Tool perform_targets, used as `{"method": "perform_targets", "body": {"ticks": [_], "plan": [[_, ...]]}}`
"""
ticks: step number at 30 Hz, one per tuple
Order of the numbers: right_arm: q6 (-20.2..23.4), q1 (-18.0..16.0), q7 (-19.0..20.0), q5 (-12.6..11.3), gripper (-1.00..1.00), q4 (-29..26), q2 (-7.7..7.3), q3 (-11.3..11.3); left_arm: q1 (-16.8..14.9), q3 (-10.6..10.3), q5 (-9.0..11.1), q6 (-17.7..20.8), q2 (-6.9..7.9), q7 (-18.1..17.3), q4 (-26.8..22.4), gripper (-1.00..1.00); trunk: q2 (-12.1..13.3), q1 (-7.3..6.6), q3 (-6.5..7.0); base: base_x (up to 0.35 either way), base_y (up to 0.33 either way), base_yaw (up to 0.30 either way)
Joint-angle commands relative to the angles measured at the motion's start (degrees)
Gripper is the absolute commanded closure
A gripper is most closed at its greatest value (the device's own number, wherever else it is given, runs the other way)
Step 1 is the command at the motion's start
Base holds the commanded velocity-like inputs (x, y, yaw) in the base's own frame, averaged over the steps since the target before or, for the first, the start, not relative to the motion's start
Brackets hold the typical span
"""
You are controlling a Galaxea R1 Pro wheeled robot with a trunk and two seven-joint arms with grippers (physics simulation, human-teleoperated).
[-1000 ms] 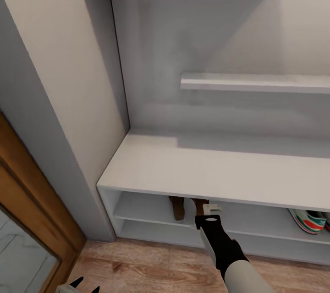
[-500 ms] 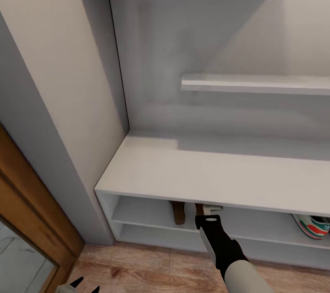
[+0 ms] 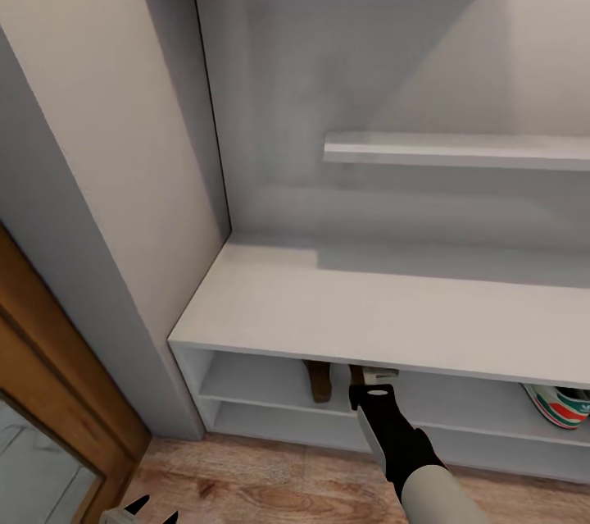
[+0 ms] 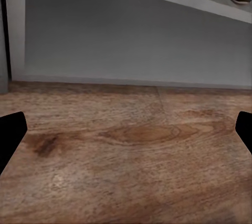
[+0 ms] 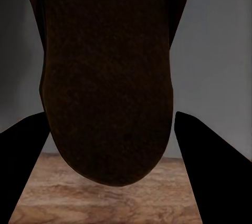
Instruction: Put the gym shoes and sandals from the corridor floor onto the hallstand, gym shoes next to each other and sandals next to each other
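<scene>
My right gripper [image 3: 374, 377] reaches into the upper shelf level of the pale grey hallstand [image 3: 385, 319]. In the right wrist view it [image 5: 110, 116] is shut on a dark brown sandal [image 5: 107, 77], whose sole fills the space between the fingers [image 5: 23, 166]. That sandal [image 3: 357, 374] peeks out under the bench top, close beside the other sandal [image 3: 318, 380] lying on the same shelf. One gym shoe [image 3: 561, 406], white with green and red, rests on the shelf at far right. My left gripper [image 4: 126, 134] hangs open, low over the wood-plank floor [image 4: 126, 150].
A grey wall shelf [image 3: 459, 150] juts out above the bench. The hallstand's side panel and a wall [image 3: 98, 179] close off the left, with a wooden door frame [image 3: 57, 393] beyond. The lower shelf level [image 3: 270, 417] lies just above the floor [image 3: 262, 483].
The head camera has shifted a little, so the bench sits slightly lower in the picture. The right arm and the sandal it holds have moved slightly deeper under the bench top.
</scene>
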Motion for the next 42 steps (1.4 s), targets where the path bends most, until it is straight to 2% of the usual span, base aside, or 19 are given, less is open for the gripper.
{"method": "perform_targets", "body": {"ticks": [1, 10, 11, 29, 42], "plan": [[0.4, -0.02, 0.08, 0.59, 1.0, -0.08, 0.06, -0.2, -0.06, 0.49, -0.57, -0.28, -0.04, -0.25, 0.0, -1.0, -0.02, -0.01, -0.05, 0.034, 0.0, 0.0], [0.4, -0.01, 0.08, 0.59, 1.0, -0.08, 0.06, -0.2, -0.06, 0.55, -0.57, -0.27, -0.03, -0.25, 0.0, -1.0, -0.02, -0.01, -0.05, 0.069, 0.0, 0.0], [0.4, -0.01, 0.08, 0.59, -1.0, -0.08, 0.06, -0.2, -0.06, 0.56, -0.57, -0.28, -0.04, -0.25, 0.0, -1.0, -0.02, -0.01, -0.05, 0.013, 0.0, 0.0], [0.4, -0.02, 0.08, 0.59, -1.0, -0.09, 0.06, -0.2, -0.06, 0.57, -0.57, -0.28, -0.04, -0.25, 0.0, -1.0, -0.02, -0.01, -0.05, -0.011, 0.0, 0.0], [0.4, -0.02, 0.08, 0.59, -1.0, -0.09, 0.06, -0.2, -0.06, 0.58, -0.57, -0.33, -0.05, -0.25, 0.01, -1.0, -0.02, -0.01, -0.05, -0.273, 0.0, 0.0]]}}
